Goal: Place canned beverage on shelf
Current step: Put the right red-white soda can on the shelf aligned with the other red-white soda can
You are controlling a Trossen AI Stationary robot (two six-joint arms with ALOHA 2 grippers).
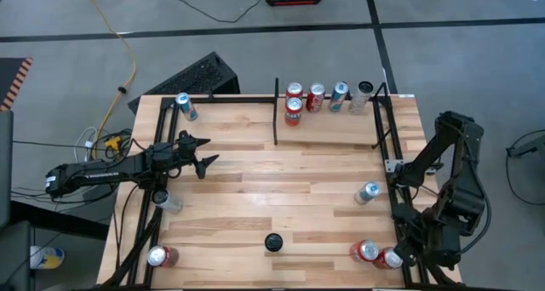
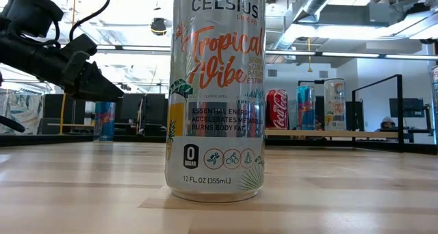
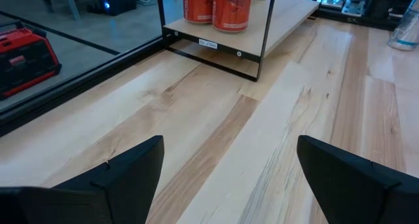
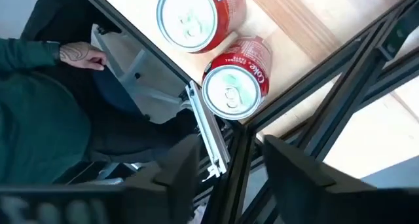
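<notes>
Closest to the low camera stands a tall Celsius can (image 2: 215,97), upright on the wooden tabletop (image 1: 255,197); from above it shows as a dark-topped can (image 1: 273,242) near the front edge. At the far side sits the shelf (image 1: 332,129), a light wood bay between a thin black divider bar (image 1: 276,112) and black frame tubes, with five cans (image 1: 316,97) upright along its far edge. On the left, the left hand (image 1: 203,153) hovers over bare wood with its fingers spread and nothing between them. At the near right corner, the right hand (image 4: 229,165) hangs above two red soda cans (image 1: 375,254) standing side by side, fingers parted, gripping nothing. Beyond that corner, a person's sleeve (image 4: 33,99) shows.
</notes>
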